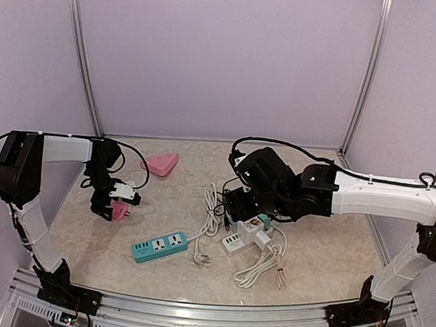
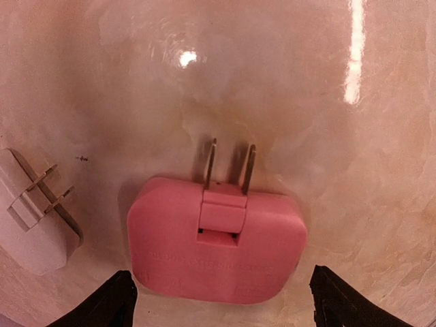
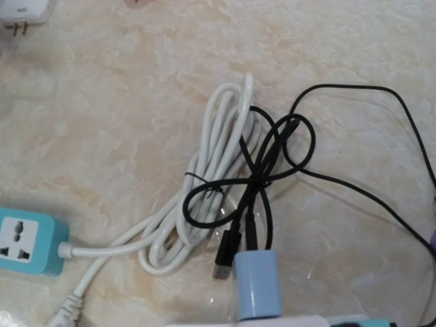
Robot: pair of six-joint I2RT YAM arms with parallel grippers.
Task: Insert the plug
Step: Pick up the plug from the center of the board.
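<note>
From above, the pink plug (image 1: 119, 211) lies on the table (image 1: 324, 251) under your left gripper (image 1: 110, 205), near the teal power strip (image 1: 159, 247), whose sockets are empty. At the left wrist, your fingers (image 2: 102, 303) stand spread beside the plug. It is probably light, rigid and slick, so pinch its side edges. At the right wrist no fingers show, so you cannot tell how the right gripper (image 1: 239, 209) stands.

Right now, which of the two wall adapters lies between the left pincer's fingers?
The pink adapter, prongs pointing away, lies centred in front of the open left pincer. The white adapter lies outside it, at the wrist view's left edge.
</note>
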